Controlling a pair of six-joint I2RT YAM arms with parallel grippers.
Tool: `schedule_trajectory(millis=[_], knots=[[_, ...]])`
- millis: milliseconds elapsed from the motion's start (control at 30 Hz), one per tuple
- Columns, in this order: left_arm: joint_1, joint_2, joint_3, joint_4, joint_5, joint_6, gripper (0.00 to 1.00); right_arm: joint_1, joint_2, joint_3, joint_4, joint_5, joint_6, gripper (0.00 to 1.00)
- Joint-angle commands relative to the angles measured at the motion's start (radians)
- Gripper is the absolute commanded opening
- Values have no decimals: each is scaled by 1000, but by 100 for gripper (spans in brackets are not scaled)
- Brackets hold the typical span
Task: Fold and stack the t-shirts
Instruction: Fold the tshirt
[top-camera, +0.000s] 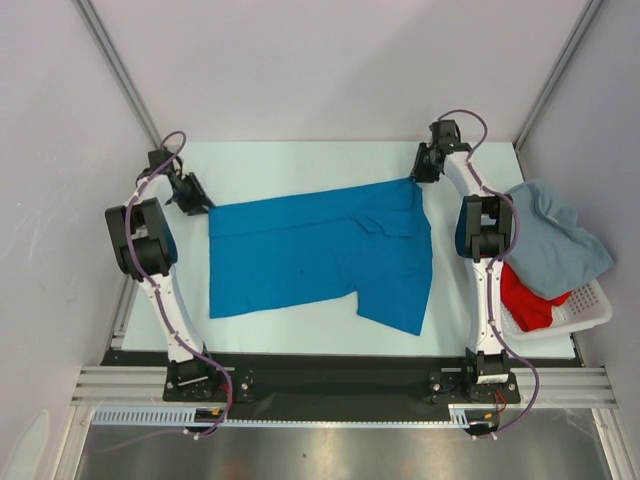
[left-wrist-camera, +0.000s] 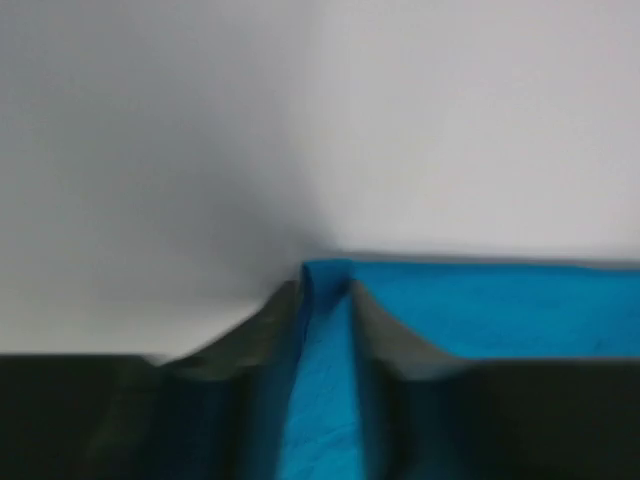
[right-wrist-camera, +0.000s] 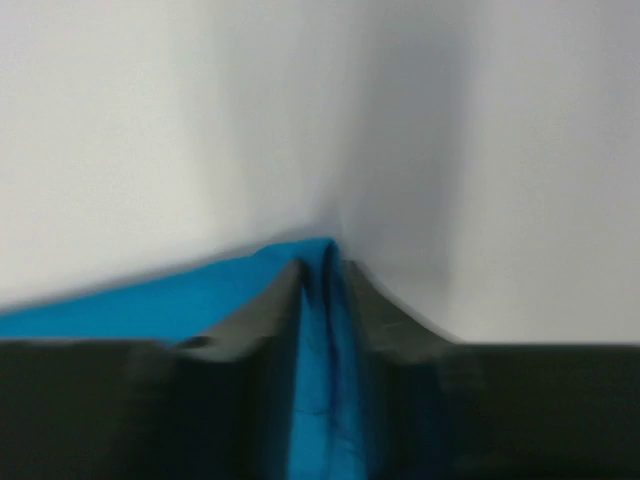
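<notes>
A bright blue t-shirt (top-camera: 310, 255) lies spread across the middle of the table. My left gripper (top-camera: 205, 207) is opening at its far left corner, and the left wrist view shows blue cloth (left-wrist-camera: 325, 350) loose between the two dark fingers. My right gripper (top-camera: 416, 177) is opening at the far right corner, with a fold of blue cloth (right-wrist-camera: 322, 350) still between its fingers. A pale grey-blue t-shirt (top-camera: 550, 240) drapes over the basket at the right. A red t-shirt (top-camera: 525, 300) lies inside that basket, partly covered.
A white slatted basket (top-camera: 590, 310) stands at the table's right edge, close to the right arm. Grey walls and metal frame posts enclose the table on three sides. A black rail (top-camera: 330, 370) runs along the near edge.
</notes>
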Motion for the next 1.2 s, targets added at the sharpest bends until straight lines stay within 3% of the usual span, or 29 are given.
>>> schedule_trajectory(millis=[0,33,67,167,267,367,567,600,633,733,800,900,1167], knots=[[18,-17,55,-21,-79,-27,45,1,32,164,-70,26,8,38],[18,-32,49,-29,-108,-29,56,1,25,178,-82,44,7,53],[15,-75,42,-33,-128,-27,60,4,13,194,-108,94,8,58],[8,-165,15,-72,-217,-17,83,4,-72,169,-160,185,20,73],[-4,-255,-58,-72,-238,-9,86,7,-170,122,-219,202,24,77],[-12,-373,-179,-40,-171,-49,83,10,-263,7,-257,131,66,74],[-132,-545,-425,60,25,-127,61,29,-513,-439,-115,-6,63,45],[-162,-555,-458,80,76,-135,60,26,-532,-488,-96,-19,57,31],[-225,-569,-477,98,104,-142,58,24,-547,-553,-73,-32,54,27],[-360,-576,-515,148,167,-161,54,24,-570,-616,-69,-112,31,29],[-412,-557,-531,187,217,-164,51,33,-572,-663,-69,-149,33,40],[-501,-530,-525,195,253,-161,50,41,-567,-717,-41,-152,33,46],[-531,-503,-497,180,286,-155,49,40,-529,-762,-21,-154,20,35]])
